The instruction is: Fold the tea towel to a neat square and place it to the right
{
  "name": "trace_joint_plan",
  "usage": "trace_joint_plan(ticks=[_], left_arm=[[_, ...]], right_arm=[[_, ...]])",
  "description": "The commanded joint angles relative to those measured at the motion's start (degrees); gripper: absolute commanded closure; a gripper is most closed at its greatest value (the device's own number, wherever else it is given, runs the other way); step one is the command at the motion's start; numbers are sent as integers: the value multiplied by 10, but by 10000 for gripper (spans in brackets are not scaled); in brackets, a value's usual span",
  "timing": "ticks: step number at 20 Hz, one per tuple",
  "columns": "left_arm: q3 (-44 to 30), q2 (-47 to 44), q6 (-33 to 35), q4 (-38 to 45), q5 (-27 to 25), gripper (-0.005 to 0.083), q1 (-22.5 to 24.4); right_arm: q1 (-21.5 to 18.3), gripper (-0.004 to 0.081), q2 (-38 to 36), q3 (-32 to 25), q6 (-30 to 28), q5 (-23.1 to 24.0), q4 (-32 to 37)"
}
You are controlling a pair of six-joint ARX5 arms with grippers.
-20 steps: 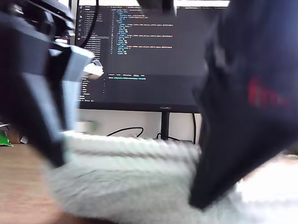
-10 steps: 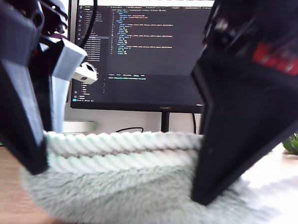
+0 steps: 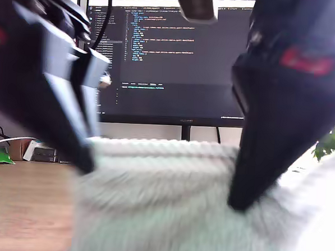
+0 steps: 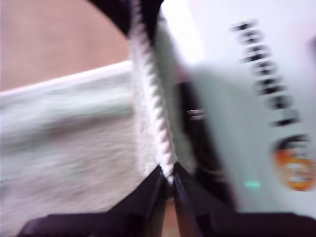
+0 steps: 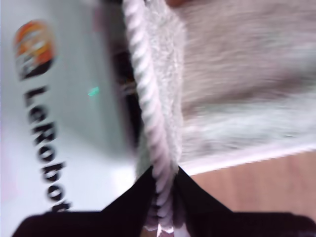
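Seemingly tight on the tea towel hem, my first gripper, my second gripper; arms across the monitor.

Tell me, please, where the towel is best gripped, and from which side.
Grip the ropy hem of the towel, not the plush middle: it looks a firm raised ridge that thin jaws can pinch. Come edge-on, one jaw on each face, at two points apart along it. My first end effector and my second end effector each pinch it so.
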Motion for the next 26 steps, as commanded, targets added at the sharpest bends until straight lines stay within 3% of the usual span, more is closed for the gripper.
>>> trace_joint_plan(ticks=[1, 5, 7, 8, 9, 14, 21, 26], left_arm=[[-5, 7, 4, 5, -16, 797, 16], [-5, 11, 4, 42, -15, 797, 44], [-5, 11, 4, 43, -15, 797, 45], [-5, 11, 4, 41, -15, 797, 45], [-5, 11, 4, 42, -15, 797, 45], [-5, 11, 4, 44, -16, 797, 53], [-5, 11, 4, 75, -16, 797, 108], [-5, 11, 4, 94, -17, 797, 113]], right_arm=[[-20, 783, 3, 11, -8, 2, -5], [-44, 782, 3, 12, -45, -3, 11], [-44, 782, 3, 12, -67, -50, -17], [-43, 782, 3, 12, -113, -54, -31], [-43, 782, 3, 12, -115, -54, -28], [-49, 782, 3, 12, -116, -28, 19], [-103, 782, 3, 12, -112, 11, 65], [-112, 783, 25, 12, -111, 21, 104]])
